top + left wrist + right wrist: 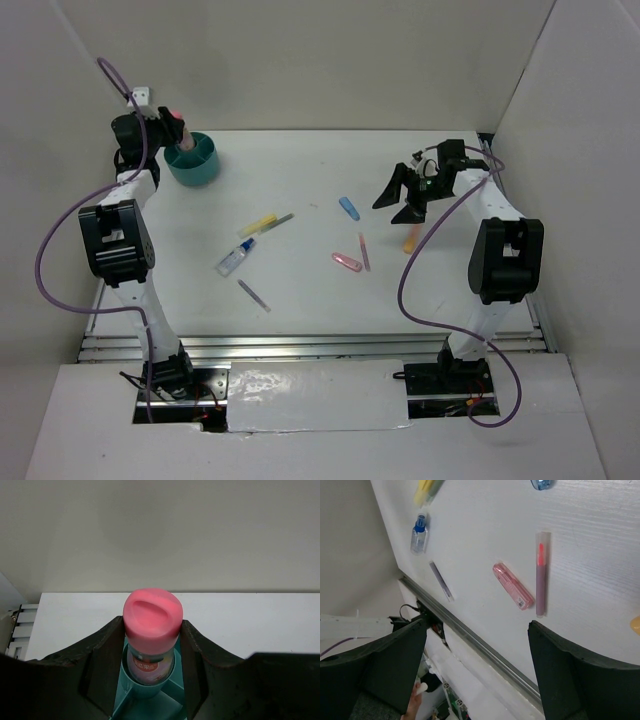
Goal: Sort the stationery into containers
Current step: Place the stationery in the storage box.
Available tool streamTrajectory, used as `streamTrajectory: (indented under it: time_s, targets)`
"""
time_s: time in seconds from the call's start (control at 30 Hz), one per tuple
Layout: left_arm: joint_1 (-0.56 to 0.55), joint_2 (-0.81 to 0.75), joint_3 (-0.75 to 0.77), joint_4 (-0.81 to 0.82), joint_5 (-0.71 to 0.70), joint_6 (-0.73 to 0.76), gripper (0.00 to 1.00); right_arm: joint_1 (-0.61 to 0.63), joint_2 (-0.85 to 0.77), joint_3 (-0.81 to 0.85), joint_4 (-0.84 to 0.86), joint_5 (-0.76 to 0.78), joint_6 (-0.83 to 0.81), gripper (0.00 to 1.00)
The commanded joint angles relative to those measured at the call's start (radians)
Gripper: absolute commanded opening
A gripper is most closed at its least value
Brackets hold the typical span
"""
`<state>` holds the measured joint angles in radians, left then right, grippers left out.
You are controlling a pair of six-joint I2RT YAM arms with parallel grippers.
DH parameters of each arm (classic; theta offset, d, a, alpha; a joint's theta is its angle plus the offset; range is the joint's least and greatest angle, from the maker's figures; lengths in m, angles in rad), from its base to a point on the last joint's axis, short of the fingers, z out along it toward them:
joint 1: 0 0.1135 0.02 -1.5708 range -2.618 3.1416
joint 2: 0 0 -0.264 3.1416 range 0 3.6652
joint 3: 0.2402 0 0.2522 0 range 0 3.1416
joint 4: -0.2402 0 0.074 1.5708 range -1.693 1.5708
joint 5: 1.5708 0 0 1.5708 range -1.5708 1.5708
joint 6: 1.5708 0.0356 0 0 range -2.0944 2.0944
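Note:
The teal tub (196, 162) stands at the far left of the table. A pink-capped marker (152, 617) stands upright in the round middle compartment of the teal tub (150, 700). My left gripper (152, 630) is shut on the marker, with its fingers (105, 665) against both sides of the cap. My right gripper (405, 195) hangs open above the right side with nothing in it. On the table lie a yellow highlighter (265, 223), a white blue-capped bottle (235, 258), a purple pen (253, 295), a pink clip (346, 262), a pink pen (364, 252), a blue piece (348, 207) and an orange marker (410, 240).
White walls close the table in at the back and both sides. A metal rail (300, 345) runs along the near edge. In the right wrist view the pink clip (513, 586) and pink pen (540, 580) lie beyond the open right gripper (477, 625).

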<state>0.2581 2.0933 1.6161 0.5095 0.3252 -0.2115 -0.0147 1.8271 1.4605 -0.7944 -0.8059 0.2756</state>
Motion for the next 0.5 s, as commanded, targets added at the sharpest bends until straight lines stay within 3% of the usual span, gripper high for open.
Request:
streamTrajectory:
  time_s: [0.0, 0.17, 0.47]
  targets:
    - [-0.005, 0.005, -0.010, 0.113, -0.008, 0.006, 0.55, 0.009, 0.003, 0.044, -0.020, 0.007, -0.015, 0.89]
    - [-0.003, -0.002, -0.024, 0.118, -0.011, 0.004, 0.63, 0.009, 0.006, 0.047, -0.023, 0.014, -0.016, 0.89]
    - [-0.003, -0.087, -0.002, 0.045, 0.066, 0.027, 0.59, 0.009, -0.032, 0.047, -0.035, 0.024, -0.018, 0.89]
